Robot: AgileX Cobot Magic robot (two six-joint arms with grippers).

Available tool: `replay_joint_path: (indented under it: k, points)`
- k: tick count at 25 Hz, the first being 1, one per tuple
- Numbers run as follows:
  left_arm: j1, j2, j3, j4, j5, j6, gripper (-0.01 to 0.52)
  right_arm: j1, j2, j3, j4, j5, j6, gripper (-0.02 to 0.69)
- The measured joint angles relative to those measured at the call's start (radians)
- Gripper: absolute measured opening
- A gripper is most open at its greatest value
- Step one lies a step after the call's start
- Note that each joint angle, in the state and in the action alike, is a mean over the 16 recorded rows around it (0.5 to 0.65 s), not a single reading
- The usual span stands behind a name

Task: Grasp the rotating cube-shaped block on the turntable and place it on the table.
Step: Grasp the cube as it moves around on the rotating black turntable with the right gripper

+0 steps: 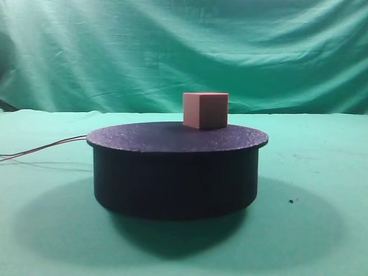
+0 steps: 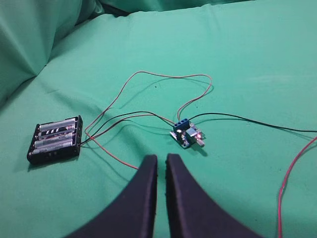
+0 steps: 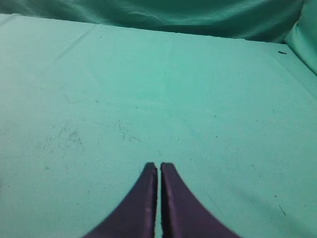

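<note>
Block: the cube-shaped block (image 1: pixel 205 110) is seen on top of the turntable (image 1: pixel 177 172), toward its back right.
Bench: the turntable is set on the green bench (image 1: pixel 322 190).
Left pincer (image 2: pixel 161 163): closed, nothing held.
Right pincer (image 3: pixel 159 171): closed, nothing held.

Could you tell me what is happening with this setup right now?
Nothing is being handled yet. The cube-shaped block sits on the turntable, right of centre. Both grippers are shut and hold nothing: the left gripper over a battery pack and a small circuit board, the right gripper over bare green table.
</note>
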Motion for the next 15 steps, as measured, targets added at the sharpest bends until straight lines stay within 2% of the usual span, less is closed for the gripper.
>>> replay_joint_path:
  k: [10,15]
  points:
    - [0.000,0.000,0.000,0.000,0.000,0.000,0.000,0.000,0.000,0.000,-0.002,-0.004,0.000,0.000]
    - [0.000,0.000,0.000,0.000,0.000,0.000,0.000,0.000,0.000,0.002,0.005,-0.081,0.002,0.000]
